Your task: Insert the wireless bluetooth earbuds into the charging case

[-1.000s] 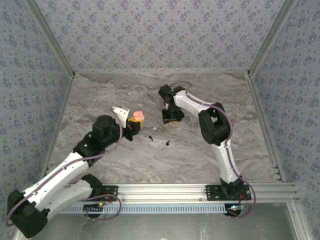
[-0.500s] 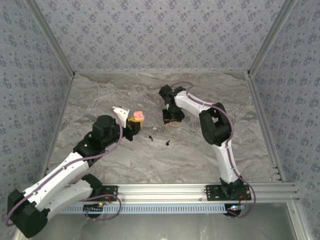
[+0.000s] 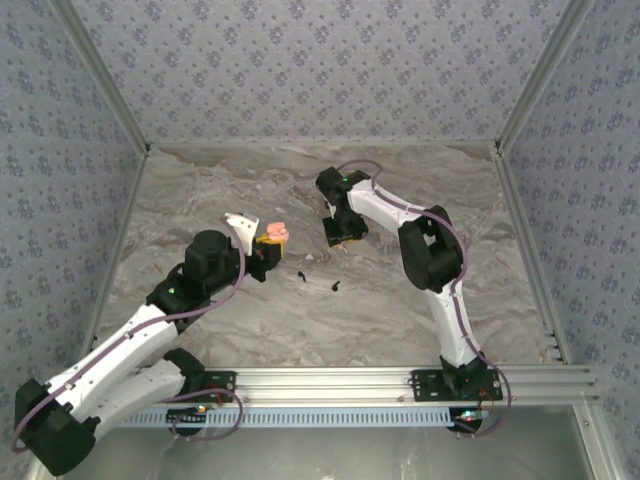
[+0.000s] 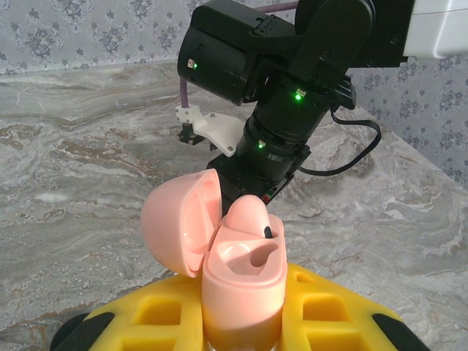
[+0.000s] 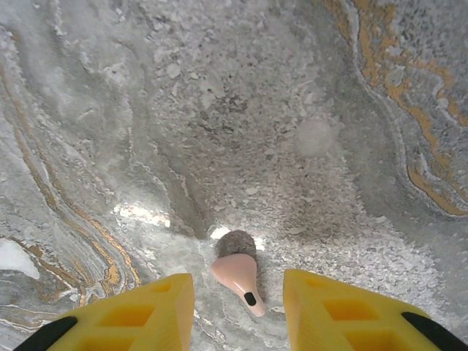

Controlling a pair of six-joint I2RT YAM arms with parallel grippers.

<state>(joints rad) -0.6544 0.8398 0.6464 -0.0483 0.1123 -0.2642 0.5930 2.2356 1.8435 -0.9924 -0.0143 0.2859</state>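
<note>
Left pincer (image 3: 267, 240) pinches smooth pale-pink charging case (image 4: 241, 281), its domed lid hinged open. Right pincer (image 5: 235, 289) spread, straddling pale-pink comma-shaped earbud (image 5: 235, 269) with grey rounded tip. The earbud lies on grainy marbled desk (image 5: 307, 110), near neither side.

The charging case (image 4: 241, 281) stands clamped in the left gripper (image 4: 245, 325) with its lid swung open to the left and a seated earbud (image 4: 246, 216) in it, two loose earbuds (image 3: 300, 275) lie on the table (image 3: 300, 330) in front of it, and to the right a fourth earbud (image 5: 238, 272) lies between the parted fingers of the right gripper (image 5: 235, 292), touching neither
</note>
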